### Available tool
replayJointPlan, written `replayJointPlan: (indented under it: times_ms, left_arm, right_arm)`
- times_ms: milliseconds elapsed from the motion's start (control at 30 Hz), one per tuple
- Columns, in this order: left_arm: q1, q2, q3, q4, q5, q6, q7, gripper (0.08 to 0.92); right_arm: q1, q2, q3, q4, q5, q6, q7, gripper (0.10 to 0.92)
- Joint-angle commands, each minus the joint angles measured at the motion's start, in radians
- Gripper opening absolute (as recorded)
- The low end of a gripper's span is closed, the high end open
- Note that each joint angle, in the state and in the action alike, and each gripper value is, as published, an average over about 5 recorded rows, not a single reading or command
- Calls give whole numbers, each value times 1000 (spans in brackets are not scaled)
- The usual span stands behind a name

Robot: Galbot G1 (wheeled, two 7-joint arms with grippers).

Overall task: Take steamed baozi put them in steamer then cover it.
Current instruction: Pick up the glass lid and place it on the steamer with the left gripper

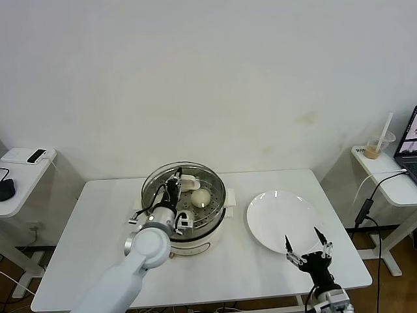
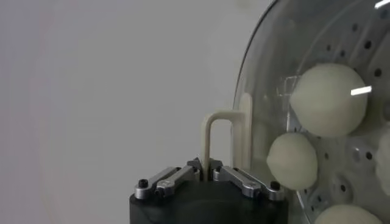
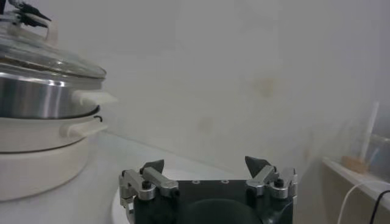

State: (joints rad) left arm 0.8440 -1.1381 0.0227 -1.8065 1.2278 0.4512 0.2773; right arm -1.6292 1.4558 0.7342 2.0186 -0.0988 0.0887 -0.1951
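The steamer [image 1: 195, 228], a shiny steel pot on a cream-white base, stands mid-table. The clear glass cover [image 1: 212, 186] lies over it. My left gripper [image 1: 174, 185] is above the pot, shut on the cover's cream-white bar handle [image 2: 214, 125]. In the left wrist view the jaws pinch the handle's thin leg at my left gripper [image 2: 206, 166]. Four steamed baozi [image 2: 326, 100] show through the glass on the perforated tray; one baozi [image 1: 201, 197] shows in the head view. My right gripper [image 1: 309, 250] hangs open and holds nothing at the white plate's near edge. The right wrist view shows my right gripper [image 3: 206, 164] with the steamer [image 3: 36, 97] off to one side.
A flat white plate [image 1: 277, 212] lies right of the steamer with nothing on it. A side table at the left carries a phone [image 1: 36, 156]. Another at the right holds a drink cup [image 1: 379, 145] and a laptop [image 1: 408, 140], with cables hanging beside it.
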Motion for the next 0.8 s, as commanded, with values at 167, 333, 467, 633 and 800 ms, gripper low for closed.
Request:
replayJointPlan:
  times_ms: [167,333,467,633,800]
  left_arm:
    - [31,-29,-3,-5,23,1,9,145]
    - [31,-35,-7,2,7,3,8,145]
    - [37,-37,-10,-1,-13,6,4,145]
    - [48,-39,-12,-24,-51,16,-9,165]
    - [69,-33,-17,-64,-77,18,-28,288]
  right_arm:
    - [1,3,-13,-1,-7,-2,0,823]
    - [-1,4,-16,-1,-10,-1,-2,823]
    - [-3,4,-16,0,-12,-1,-4,823]
    - [-1,3,-19,-1,-12,-2,-5,823]
    - [-1,2,-22,-3,-12,-2,-5,823]
